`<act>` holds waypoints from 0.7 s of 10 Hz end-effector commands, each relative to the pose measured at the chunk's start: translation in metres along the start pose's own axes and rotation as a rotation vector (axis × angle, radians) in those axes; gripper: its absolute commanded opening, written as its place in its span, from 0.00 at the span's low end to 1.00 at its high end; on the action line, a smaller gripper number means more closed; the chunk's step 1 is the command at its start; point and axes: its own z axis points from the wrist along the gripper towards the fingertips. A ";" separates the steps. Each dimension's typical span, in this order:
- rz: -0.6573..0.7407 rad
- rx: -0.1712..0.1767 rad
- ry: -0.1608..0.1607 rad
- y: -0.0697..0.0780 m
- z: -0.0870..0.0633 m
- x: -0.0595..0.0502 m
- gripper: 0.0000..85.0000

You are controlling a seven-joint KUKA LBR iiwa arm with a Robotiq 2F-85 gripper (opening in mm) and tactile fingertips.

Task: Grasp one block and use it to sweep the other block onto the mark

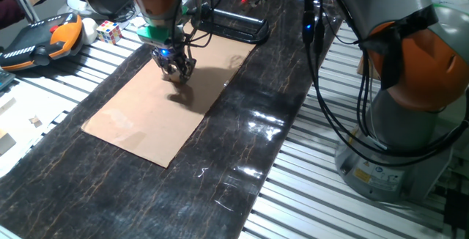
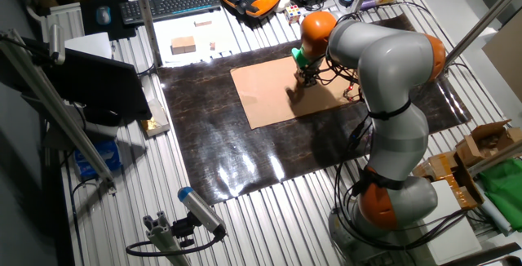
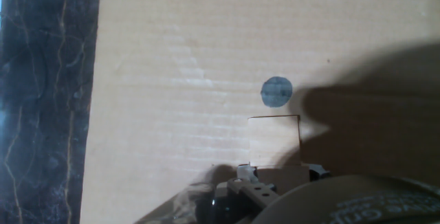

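In the hand view a tan wooden block lies flat on the cardboard, its far edge just short of the mark, a dark round dot. Right behind that block my gripper sits at the bottom edge, its fingers closed on a second tan block that is mostly hidden. Both fixed views show the gripper low over the far part of the cardboard. The blocks and the mark are too small or hidden there.
The cardboard lies on a dark marbled mat. A colourful puzzle cube and an orange teach pendant sit beyond the mat's left edge. A black wire frame stands behind the cardboard. The arm's base stands at the right.
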 end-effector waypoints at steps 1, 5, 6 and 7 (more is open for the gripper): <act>-0.001 0.001 0.000 0.000 0.001 -0.001 0.01; -0.002 0.001 -0.003 -0.001 0.002 -0.002 0.01; -0.002 0.001 -0.003 -0.001 0.003 -0.003 0.01; -0.003 0.000 -0.005 -0.001 0.004 -0.004 0.01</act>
